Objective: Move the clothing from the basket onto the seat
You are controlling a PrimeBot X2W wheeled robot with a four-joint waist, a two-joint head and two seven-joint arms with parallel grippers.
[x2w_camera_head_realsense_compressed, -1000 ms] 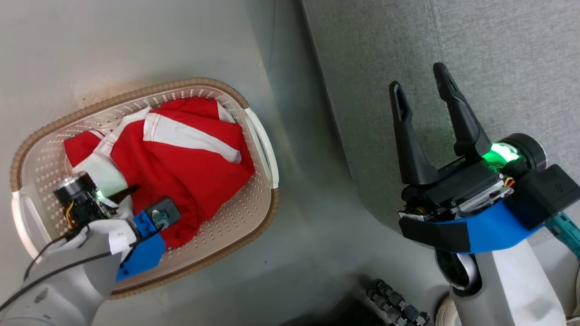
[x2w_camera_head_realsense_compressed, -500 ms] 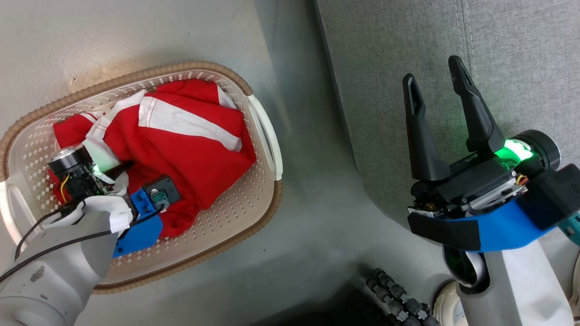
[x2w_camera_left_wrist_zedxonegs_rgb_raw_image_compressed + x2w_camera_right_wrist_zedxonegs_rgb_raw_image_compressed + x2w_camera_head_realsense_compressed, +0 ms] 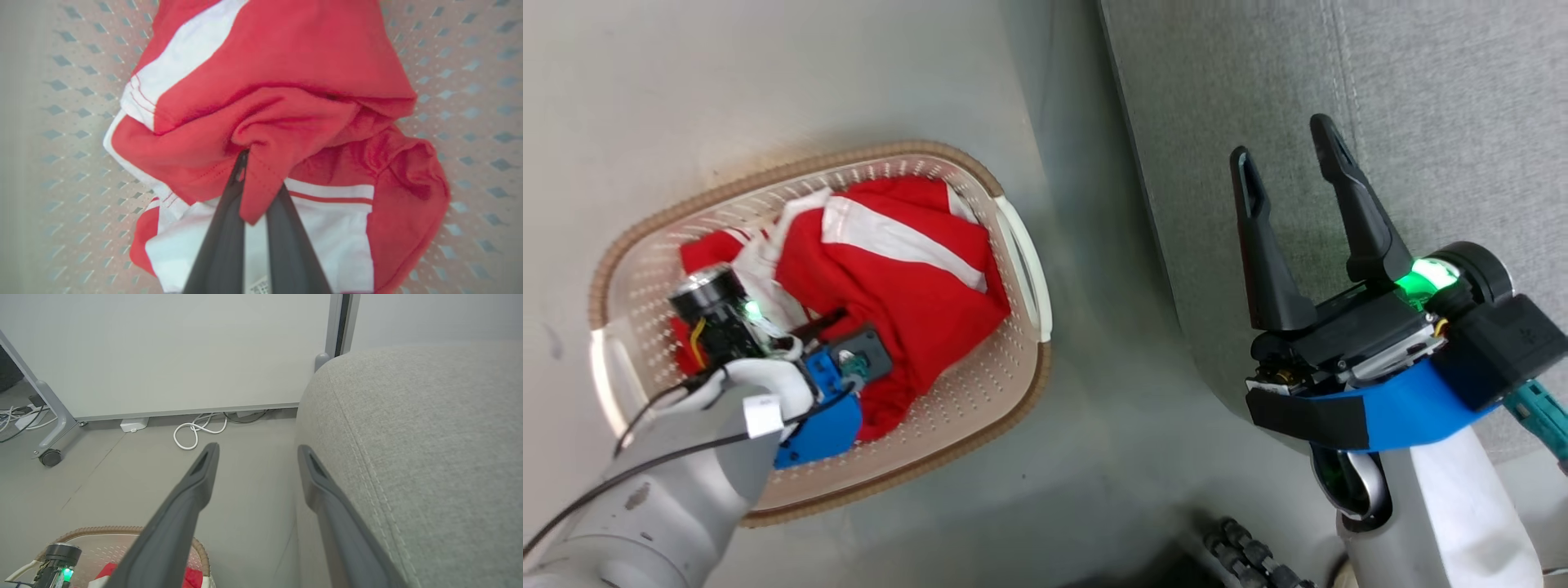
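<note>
left gripper pinching the clothing — fingertips buried in folds

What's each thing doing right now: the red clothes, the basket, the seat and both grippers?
clothing, crumpled in the basket, one fold pinched.
basket, on the floor, holding the clothing.
seat, no clothing on it yet.
left gripper, shut on a fold of the clothing.
right gripper, open, holding nothing, by the seat's edge.
</note>
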